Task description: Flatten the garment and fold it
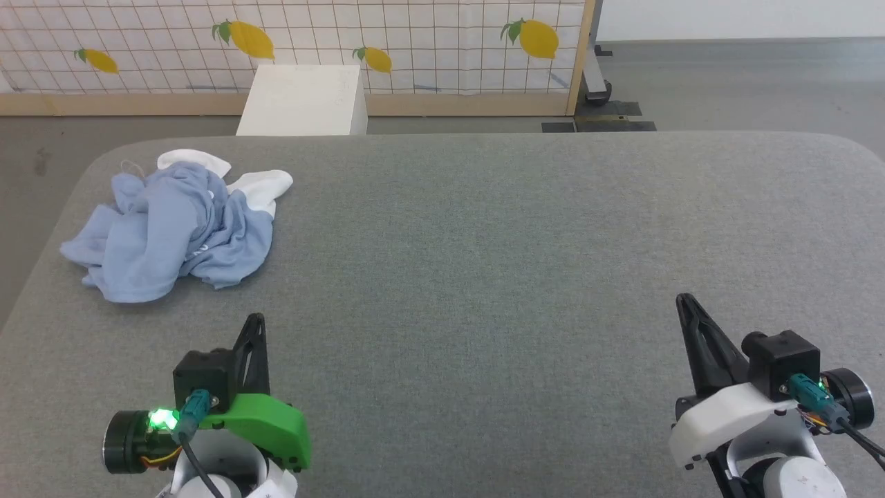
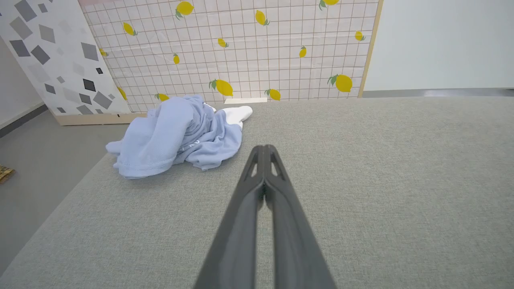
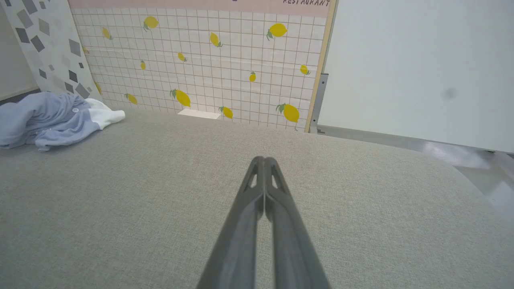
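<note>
The garment (image 1: 173, 228) is a light blue shirt with white parts, lying crumpled in a heap at the far left of the grey padded table (image 1: 484, 242). My left gripper (image 1: 256, 319) hovers near the front left, shut and holding nothing, a short way in front of the heap. At the front right my right gripper (image 1: 684, 299) is also shut and holds nothing, far from the cloth. In the left wrist view the garment (image 2: 176, 136) lies ahead and left of the left gripper (image 2: 264, 147). The right wrist view has the garment (image 3: 52, 118) at its left edge, well away from the right gripper (image 3: 264, 159).
A white box (image 1: 304, 100) stands on the floor behind the table's far edge. Behind it runs a tiled panel with lemon prints (image 1: 415, 41). Grey floor lies past the table's left edge (image 1: 34, 180). The table's rounded far corners drop off on both sides.
</note>
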Robot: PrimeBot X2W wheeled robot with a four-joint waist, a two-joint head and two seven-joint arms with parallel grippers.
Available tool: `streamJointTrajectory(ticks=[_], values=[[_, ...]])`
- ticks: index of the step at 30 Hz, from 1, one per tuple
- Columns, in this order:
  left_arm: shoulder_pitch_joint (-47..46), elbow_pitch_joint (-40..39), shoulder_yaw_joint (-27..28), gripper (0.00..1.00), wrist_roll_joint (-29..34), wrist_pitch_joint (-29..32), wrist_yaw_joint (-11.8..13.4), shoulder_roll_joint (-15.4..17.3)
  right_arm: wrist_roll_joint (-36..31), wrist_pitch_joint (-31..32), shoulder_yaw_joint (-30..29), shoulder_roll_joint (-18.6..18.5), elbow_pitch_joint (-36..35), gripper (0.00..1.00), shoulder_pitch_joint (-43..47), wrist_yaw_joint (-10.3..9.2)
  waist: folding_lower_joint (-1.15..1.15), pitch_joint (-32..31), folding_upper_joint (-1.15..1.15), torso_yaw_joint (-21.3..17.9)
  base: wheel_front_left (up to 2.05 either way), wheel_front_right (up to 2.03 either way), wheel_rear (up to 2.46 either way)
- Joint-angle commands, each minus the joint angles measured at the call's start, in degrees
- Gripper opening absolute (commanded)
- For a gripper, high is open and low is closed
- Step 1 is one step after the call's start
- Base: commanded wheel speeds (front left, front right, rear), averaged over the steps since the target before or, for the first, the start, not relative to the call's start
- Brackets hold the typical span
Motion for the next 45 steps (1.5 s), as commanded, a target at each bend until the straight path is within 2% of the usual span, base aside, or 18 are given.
streamJointTrajectory(ticks=[1,8,9,45], values=[[0.7,-0.1,0.2,0.00,0.7,0.1,-0.1,-0.2,-0.4,0.0,0.1,0.1,-0.3,0.00,0.8,-0.09,0.00,0.0,0.00,0.0,0.00,0.00,0.00],[0.7,-0.1,0.2,0.00,0.7,0.1,-0.1,-0.2,-0.4,0.0,0.1,0.1,-0.3,0.00,0.8,-0.09,0.00,0.0,0.00,0.0,0.00,0.00,0.00],[0.0,0.0,0.0,1.00,0.0,0.0,0.0,0.0,0.0,0.0,0.0,0.0,0.0,1.00,0.0,0.00,0.00,0.0,0.00,0.0,0.00,0.00,0.00],[0.7,2.3,-0.9,1.00,-3.0,-4.2,1.0,0.0,3.4,-4.2,-1.7,0.0,2.9,1.00,0.9,-0.02,0.00,-0.2,0.00,0.3,0.00,0.00,0.00]])
